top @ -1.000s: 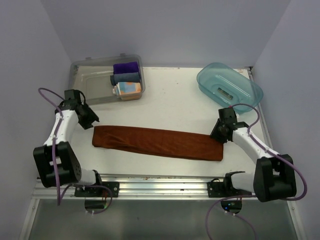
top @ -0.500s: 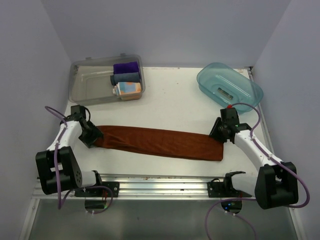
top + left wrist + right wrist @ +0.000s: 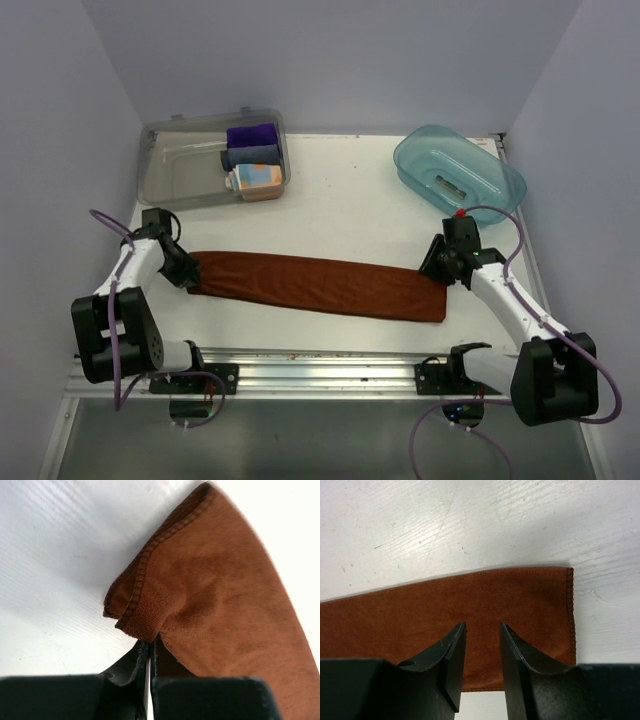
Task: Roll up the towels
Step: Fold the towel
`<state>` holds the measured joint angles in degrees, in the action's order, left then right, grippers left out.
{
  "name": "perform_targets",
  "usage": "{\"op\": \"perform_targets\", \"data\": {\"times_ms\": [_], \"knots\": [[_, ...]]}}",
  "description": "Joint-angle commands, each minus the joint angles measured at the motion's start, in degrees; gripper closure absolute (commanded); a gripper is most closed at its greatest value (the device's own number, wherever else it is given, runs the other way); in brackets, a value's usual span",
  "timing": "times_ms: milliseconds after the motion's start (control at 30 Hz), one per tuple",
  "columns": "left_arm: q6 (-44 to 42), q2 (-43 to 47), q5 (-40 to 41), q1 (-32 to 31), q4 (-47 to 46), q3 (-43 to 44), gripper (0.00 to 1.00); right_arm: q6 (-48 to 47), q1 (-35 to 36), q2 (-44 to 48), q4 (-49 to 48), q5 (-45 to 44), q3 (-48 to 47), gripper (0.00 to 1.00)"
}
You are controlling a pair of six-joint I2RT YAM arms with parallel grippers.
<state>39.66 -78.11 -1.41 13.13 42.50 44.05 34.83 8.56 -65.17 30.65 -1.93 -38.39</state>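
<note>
A long rust-brown towel (image 3: 320, 286) lies folded into a flat strip across the table's middle. My left gripper (image 3: 190, 272) is at the strip's left end. In the left wrist view it (image 3: 150, 647) is shut, pinching the hemmed corner of the towel (image 3: 220, 590). My right gripper (image 3: 438, 268) hovers over the strip's right end. Seen from the right wrist it (image 3: 482, 627) is open, with the towel (image 3: 420, 610) flat beneath its fingers and nothing between them. A patterned pale blue, orange and white towel (image 3: 255, 177) sits in the clear bin.
The clear plastic bin (image 3: 180, 175) at the back left also holds a purple cloth (image 3: 250, 134) and a grey-blue cloth (image 3: 250, 155). A teal basin (image 3: 460, 170) stands at the back right. A metal rail (image 3: 320, 357) runs along the near edge.
My left gripper came down from the back onto the towel's left end and shut on its corner. The right gripper crept slightly towards the towel's right end and stayed open.
</note>
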Motion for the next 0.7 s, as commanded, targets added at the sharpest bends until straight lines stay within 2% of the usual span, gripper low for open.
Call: {"op": "perform_targets", "data": {"times_ms": [0, 400, 600, 633, 667], "knots": [[-0.9, 2.4, 1.2, 0.4, -0.3, 3.8, 1.0, -0.4, -0.2, 0.6, 1.0, 0.0, -1.7, 0.63], [-2.7, 1.3, 0.1, 0.5, 2.9, 11.6, 1.0, 0.2, -0.2, 0.9, 1.4, -0.7, -1.7, 0.63], [-4.3, 2.9, 4.9, 0.5, 5.9, 12.3, 1.0, 0.2, -0.2, 1.4, 2.0, -1.1, -1.4, 0.63], [-4.5, 2.7, 5.7, 0.6, 5.9, 11.9, 0.96, 0.2, -0.1, 1.4, 2.0, -1.1, -1.4, 0.63], [-4.6, 2.5, 6.8, 0.7, 6.1, 11.3, 0.82, 0.2, -0.2, 1.4, 2.2, -1.3, -1.4, 0.63]]}}
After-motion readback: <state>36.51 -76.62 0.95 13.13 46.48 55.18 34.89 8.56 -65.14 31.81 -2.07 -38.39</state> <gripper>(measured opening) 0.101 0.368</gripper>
